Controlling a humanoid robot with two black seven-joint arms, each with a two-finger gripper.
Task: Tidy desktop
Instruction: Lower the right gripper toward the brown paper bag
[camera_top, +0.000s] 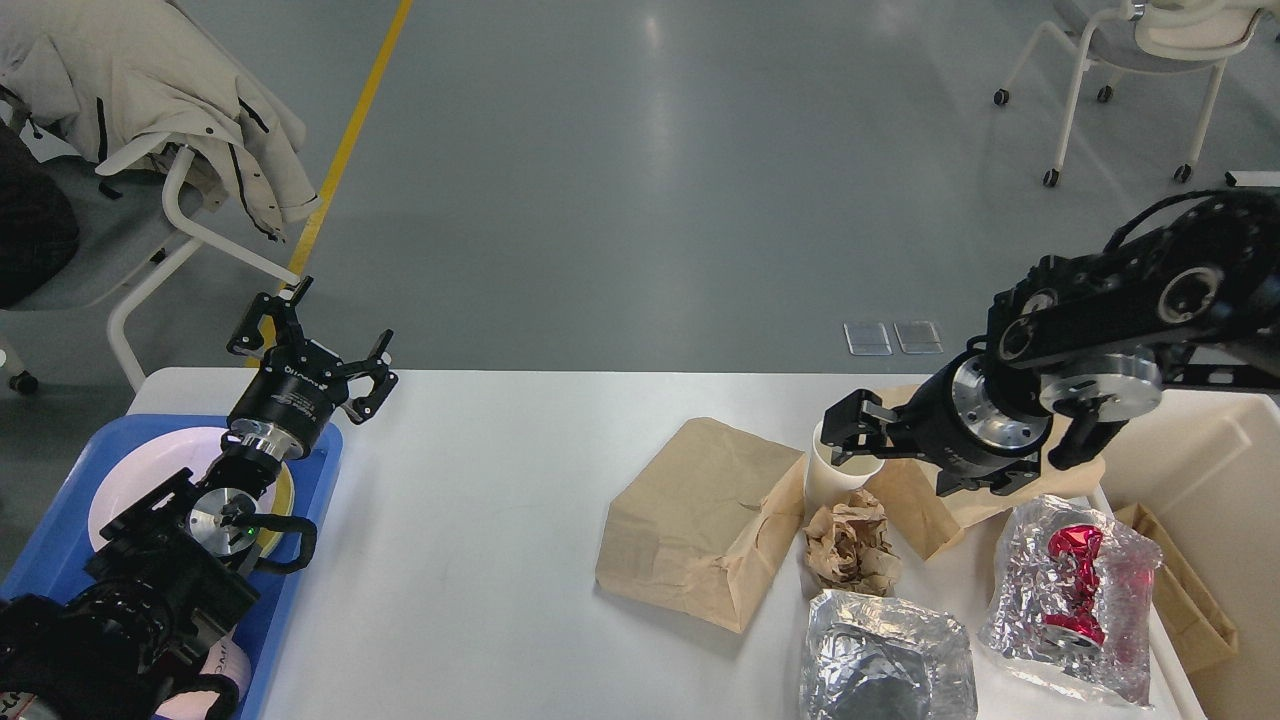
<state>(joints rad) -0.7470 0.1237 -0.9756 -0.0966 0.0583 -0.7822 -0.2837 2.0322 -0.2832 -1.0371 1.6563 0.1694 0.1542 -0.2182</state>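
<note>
Right claw (848, 437) over paper cup (830, 480), grip unclear; left claw (315, 350) spread wide, empty.

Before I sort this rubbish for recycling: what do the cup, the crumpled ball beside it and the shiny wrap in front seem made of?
The cup looks like matte white paper. The crumpled ball looks like brown kraft paper with dull creases. The shiny wrap appears to be silver foil or metallised film with bright, crinkled reflections.

Right end effector (850, 438) over paper cup (838, 478)
</note>
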